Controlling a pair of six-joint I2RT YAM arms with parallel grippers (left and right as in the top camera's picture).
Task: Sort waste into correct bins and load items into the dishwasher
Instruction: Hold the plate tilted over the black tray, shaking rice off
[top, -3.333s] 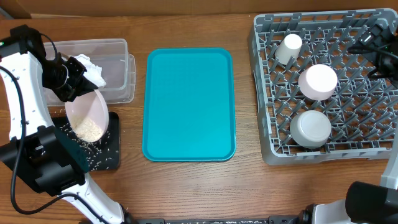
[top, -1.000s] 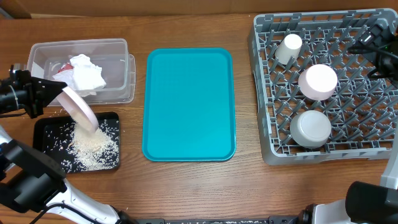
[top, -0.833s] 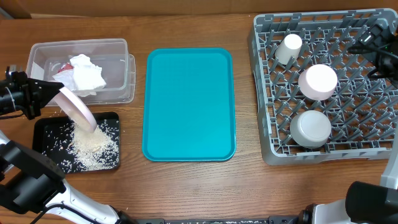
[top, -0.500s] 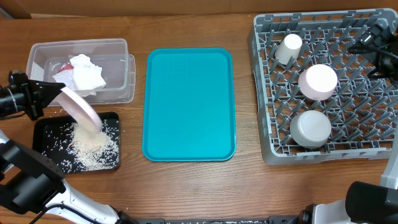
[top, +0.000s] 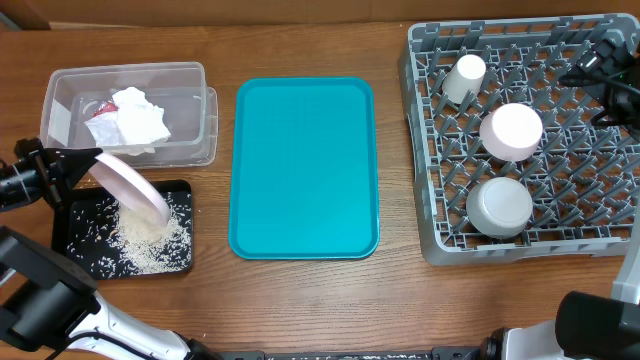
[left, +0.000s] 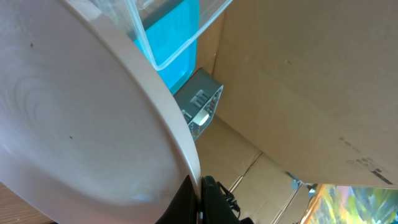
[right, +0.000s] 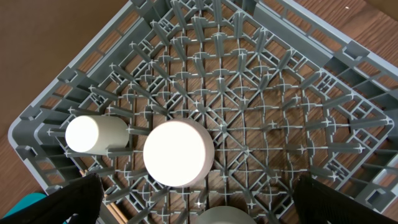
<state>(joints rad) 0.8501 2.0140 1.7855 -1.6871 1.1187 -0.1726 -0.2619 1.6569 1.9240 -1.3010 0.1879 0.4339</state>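
Note:
My left gripper is shut on the rim of the large white plate, held tilted on edge over the black tray. A heap of white rice lies in that tray. The plate fills the left half of the left wrist view, with the jaws pinching its rim. The clear tub holds crumpled white napkins and a red wrapper scrap. My right gripper is open and empty above the grey dish rack, which holds a white cup, a pinkish-white bowl and a pale grey bowl.
A large teal tray lies in the middle of the wooden table, between the bins and the rack. Cardboard walls stand along the back edge.
The left arm has swung out to the left with the plate. The rice slid off the plate into the black tray. The plate has since shifted slightly down and right. The right arm has not moved.

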